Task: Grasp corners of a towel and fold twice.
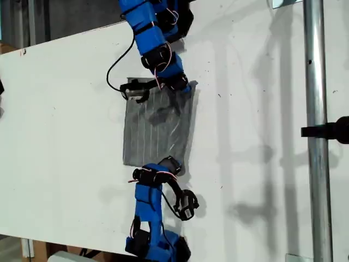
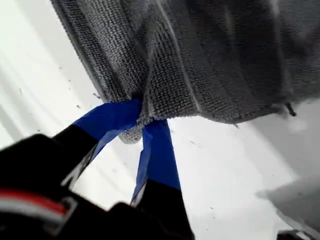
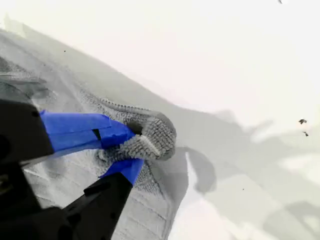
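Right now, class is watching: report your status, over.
My first gripper shut on a towel corner. My second gripper shut on another corner. One side of the towel lifted off the white table, each corner pinched. Nothing obstructing.

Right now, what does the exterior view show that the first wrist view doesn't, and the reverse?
Only the exterior view shows the whole towel with one side lifted off the white table, both blue arms at opposite ends of it, and the metal pole. Of these two, only the first wrist view shows my first end effector with blue-taped fingers pinching a bunched towel corner, and the terry weave. Both show grey striped cloth on white.
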`<action>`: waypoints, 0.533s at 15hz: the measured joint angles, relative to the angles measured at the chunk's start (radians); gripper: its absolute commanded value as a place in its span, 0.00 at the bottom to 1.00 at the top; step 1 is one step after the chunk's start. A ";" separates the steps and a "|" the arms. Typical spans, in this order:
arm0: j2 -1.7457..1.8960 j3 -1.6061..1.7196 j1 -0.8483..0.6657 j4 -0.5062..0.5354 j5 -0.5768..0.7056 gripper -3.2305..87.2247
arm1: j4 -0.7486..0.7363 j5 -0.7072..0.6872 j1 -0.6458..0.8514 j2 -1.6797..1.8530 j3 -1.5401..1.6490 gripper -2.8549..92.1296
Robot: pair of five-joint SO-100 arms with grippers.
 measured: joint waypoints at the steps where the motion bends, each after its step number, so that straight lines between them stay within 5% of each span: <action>1: 0.000 -0.006 -0.048 -0.006 0.041 0.00 | 0.072 -0.040 0.078 0.037 0.000 0.03; 4: 0.023 -0.014 -0.232 -0.034 0.167 0.00 | 0.229 -0.218 0.344 0.163 -0.014 0.03; 8: 0.028 -0.025 -0.431 -0.115 0.296 0.00 | 0.190 -0.563 0.706 0.202 -0.025 0.03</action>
